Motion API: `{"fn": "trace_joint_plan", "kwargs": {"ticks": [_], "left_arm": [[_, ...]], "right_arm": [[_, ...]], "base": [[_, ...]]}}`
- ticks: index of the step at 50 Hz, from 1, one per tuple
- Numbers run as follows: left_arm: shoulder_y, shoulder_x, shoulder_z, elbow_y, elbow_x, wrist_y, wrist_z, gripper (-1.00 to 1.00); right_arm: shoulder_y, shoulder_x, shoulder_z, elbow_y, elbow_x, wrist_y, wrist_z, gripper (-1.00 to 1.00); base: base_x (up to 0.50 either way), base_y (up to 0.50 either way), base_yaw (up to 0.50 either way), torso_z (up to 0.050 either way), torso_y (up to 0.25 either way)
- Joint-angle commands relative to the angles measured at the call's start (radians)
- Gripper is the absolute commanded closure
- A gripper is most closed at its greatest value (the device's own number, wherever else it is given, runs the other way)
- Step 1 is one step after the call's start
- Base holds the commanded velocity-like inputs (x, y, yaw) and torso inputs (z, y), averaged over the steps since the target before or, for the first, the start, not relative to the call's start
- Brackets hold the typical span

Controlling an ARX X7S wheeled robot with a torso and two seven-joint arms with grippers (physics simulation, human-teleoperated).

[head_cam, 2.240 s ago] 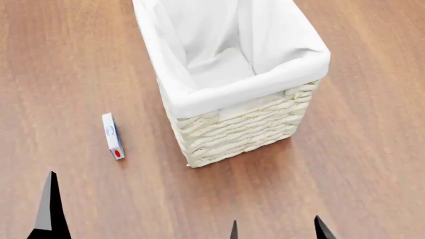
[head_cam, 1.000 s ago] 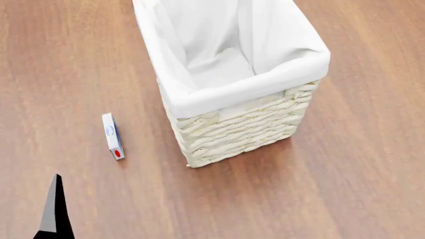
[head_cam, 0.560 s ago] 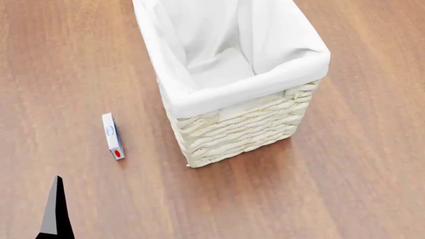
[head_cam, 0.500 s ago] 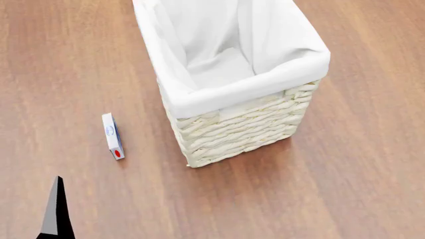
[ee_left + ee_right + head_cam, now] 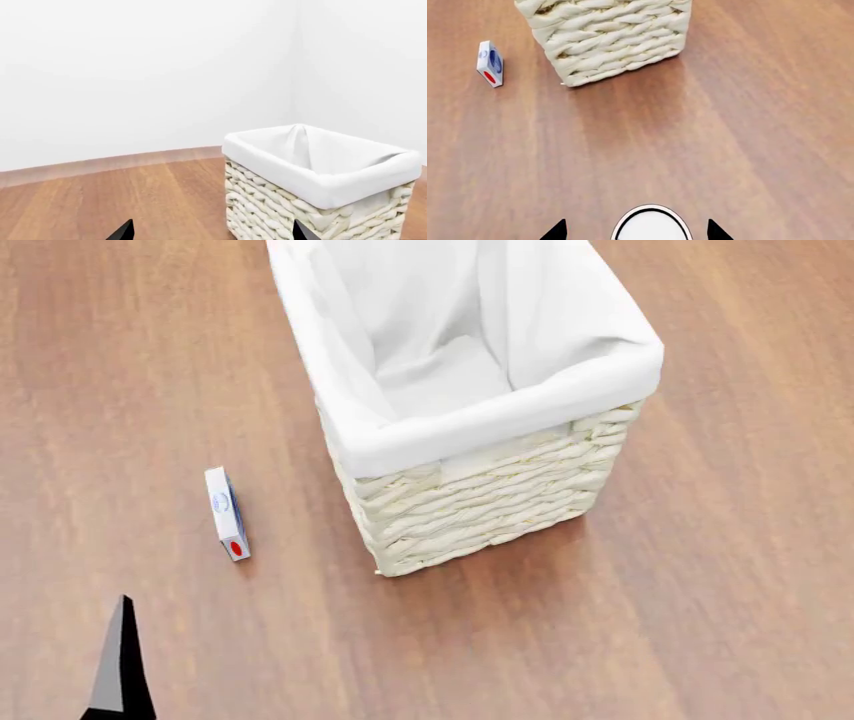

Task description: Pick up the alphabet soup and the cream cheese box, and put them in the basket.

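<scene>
The basket (image 5: 470, 508) stands on the wooden floor, cream wicker with a white lining; it also shows as basket (image 5: 320, 186) and basket (image 5: 606, 36). The cream cheese box (image 5: 227, 512) lies on the floor to its left, apart from it, and appears again as the box (image 5: 490, 63). My right gripper (image 5: 635, 231) is open, with a can's silver-white top (image 5: 651, 226) between its tips. The can's label is hidden, so I cannot tell whether it is the alphabet soup. My left gripper (image 5: 212, 231) is open and holds nothing; one of its fingers (image 5: 118, 672) shows in the head view.
Brown wood floor (image 5: 694, 620) surrounds the basket on all sides. In the left wrist view, white walls (image 5: 133, 75) rise behind the basket and meet in a corner.
The right gripper's fingertips have dropped out of the bottom of the head view. The left finger has sunk slightly lower in that view. The basket and the box have not moved.
</scene>
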Motion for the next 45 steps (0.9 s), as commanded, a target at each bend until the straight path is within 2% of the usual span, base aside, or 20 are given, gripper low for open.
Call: {"fn": "trace_joint_plan", "kwargs": {"ticks": [1, 45], "left_arm": [[-0.005, -0.001, 0.005, 0.0, 0.002, -0.006, -0.004, -1.0], [-0.023, -0.007, 0.022, -0.01, 0.004, -0.013, -0.013, -1.0]], "right_arm": [[-0.006, 0.002, 0.007, 0.036, -0.019, -0.019, -0.013, -1.0], [0.015, -0.026, 0.002, 0.113, 0.017, -0.014, -0.04, -1.0]], "base": [[0.0, 0.0, 0.0, 0.0, 0.0], [0.0, 0.0, 0.0, 0.0, 0.0]]}}
